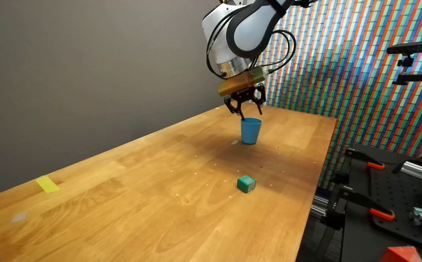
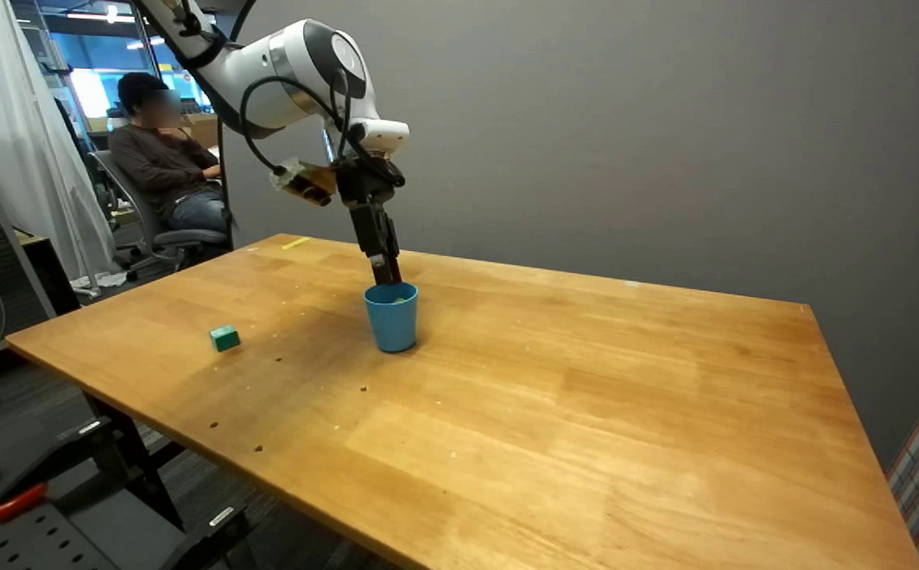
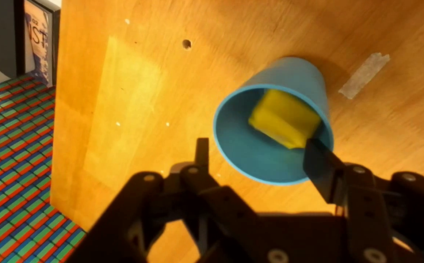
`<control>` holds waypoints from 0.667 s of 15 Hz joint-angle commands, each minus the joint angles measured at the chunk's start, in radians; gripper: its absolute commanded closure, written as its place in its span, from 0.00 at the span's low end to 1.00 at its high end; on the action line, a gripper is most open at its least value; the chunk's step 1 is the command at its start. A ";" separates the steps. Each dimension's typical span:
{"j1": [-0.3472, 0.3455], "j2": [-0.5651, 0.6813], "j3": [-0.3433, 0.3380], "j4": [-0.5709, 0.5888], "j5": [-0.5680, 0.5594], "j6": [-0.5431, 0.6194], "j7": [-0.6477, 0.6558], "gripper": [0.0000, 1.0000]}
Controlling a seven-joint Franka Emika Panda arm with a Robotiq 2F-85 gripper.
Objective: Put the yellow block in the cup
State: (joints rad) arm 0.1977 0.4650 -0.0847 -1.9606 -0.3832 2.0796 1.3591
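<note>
The light-blue cup stands upright on the table in both exterior views. In the wrist view the yellow block lies inside the cup, against its wall, slightly blurred. In an exterior view only a small pale bit shows inside the cup mouth; the block is otherwise hidden by the wall. My gripper is open, with nothing between its fingers. It is just above the cup. In the wrist view the right fingertip overlaps the cup's opening near the block; whether it touches is unclear. The left fingertip appears outside the rim.
A small green block lies on the wooden table, apart from the cup. A flat yellow tape patch is near the table's far edge. A grey wall borders one long side. Clamps and a black cart stand beside the table.
</note>
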 commanded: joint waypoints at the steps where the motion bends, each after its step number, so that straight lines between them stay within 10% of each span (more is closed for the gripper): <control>1: 0.007 -0.025 0.011 0.006 -0.029 0.021 -0.031 0.01; 10: 0.060 -0.256 0.156 0.020 -0.016 0.052 -0.289 0.00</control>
State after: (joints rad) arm 0.2636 0.2973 0.0341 -1.9408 -0.4188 2.1250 1.1885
